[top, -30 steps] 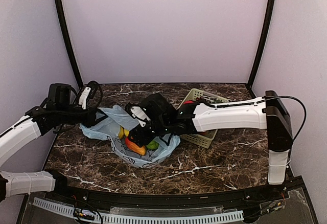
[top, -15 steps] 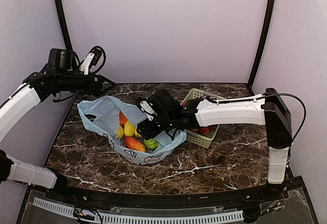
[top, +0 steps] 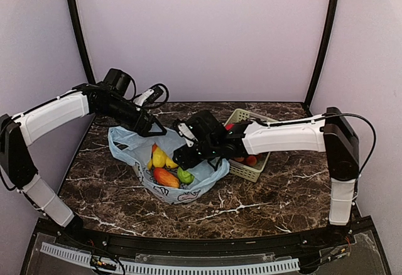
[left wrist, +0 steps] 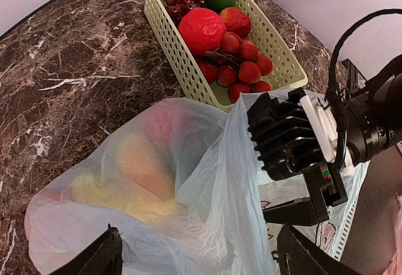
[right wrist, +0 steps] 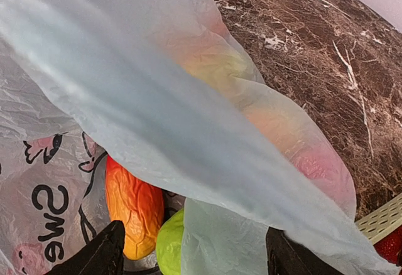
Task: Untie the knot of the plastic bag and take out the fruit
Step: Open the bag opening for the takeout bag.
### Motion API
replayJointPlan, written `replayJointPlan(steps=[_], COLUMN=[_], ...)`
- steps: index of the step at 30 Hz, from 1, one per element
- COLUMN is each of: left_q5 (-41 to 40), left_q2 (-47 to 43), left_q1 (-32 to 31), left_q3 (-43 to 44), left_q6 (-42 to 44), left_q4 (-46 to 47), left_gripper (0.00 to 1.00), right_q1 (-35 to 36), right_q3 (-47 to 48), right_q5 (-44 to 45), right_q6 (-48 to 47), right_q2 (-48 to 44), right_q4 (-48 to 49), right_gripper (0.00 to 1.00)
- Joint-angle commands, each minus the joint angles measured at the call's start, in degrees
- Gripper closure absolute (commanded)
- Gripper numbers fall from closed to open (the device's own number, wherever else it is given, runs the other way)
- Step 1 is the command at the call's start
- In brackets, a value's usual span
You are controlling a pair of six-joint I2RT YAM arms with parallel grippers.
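Left gripper (left wrist: pixel 201 250), right gripper (right wrist: pixel 196 243): jaws wide apart, straddling plastic bag (top: pixel 125 144) film; mouth open, fruit (right wrist: pixel 130 206) exposed for picking.

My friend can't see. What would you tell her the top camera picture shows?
A light blue plastic bag lies open on a dark marble table, yellow, orange and green fruit showing inside. The left gripper and the right gripper reach to its rim. A pale green basket sits beside it.
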Motion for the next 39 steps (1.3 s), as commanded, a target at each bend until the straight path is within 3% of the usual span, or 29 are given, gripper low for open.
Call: replayJointPlan(steps=[1,4,6,7,8,10,12,20,26,31,39], left_q5=[1.45,0.24,-0.28,0.01,0.78,1.35,0.2,-13.67,-22.45,-21.3,-16.03], left_q2=[1.13,2.08,2.82,3.0,3.27,3.0,2.08,-1.14,-1.74,-4.04,-14.58], left_q1=[-1.5,-2.53,-3.26,-3.46,-3.61,-3.66,-3.71,-3.66,-1.44,1.84,2.41], left_q3=[2.52,2.75,2.91,2.95,2.94,2.63,2.05,2.54,8.96,12.22,-3.02], left_q6=[3.38,3.77,4.32,4.53,4.56,4.15,3.15,-1.48,-4.49,-8.99,-10.89], left_q4=[-4.05,-4.93,-6.01,-6.37,-6.81,-6.79,-5.91,0.74,5.83,10.49,22.64], left_gripper=[0.15,0.16,0.24,0.39,0.47,0.81,0.96,0.99,0.99,0.99,0.99], right_q1=[-0.83,-1.07,-1.09,-1.12,-1.18,-1.16,-1.15,-3.81,-7.0,-7.77,-7.78], right_q3=[-1.13,-1.49,-1.56,-1.59,-1.67,-1.85,-2.11,-1.06,7.65,14.31,7.79], right_q5=[-0.31,-0.29,-0.3,-0.27,-0.18,-0.08,0.23,1.47,3.27,6.19,4.98], right_q6=[0.77,0.99,1.2,1.27,1.34,1.51,1.63,0.64,-4.72,-8.73,-6.41], right_q2=[-2.74,-2.92,-3.01,-3.1,-3.17,-3.34,-3.51,-2.41,0.16,1.57,-2.17], right_q4=[2.07,2.25,2.33,2.32,2.37,2.45,2.55,3.46,3.88,3.88,4.37], right_gripper=[0.26,0.26,0.26,0.26,0.26,0.26,0.26,0.25,0.24,0.23,0.22])
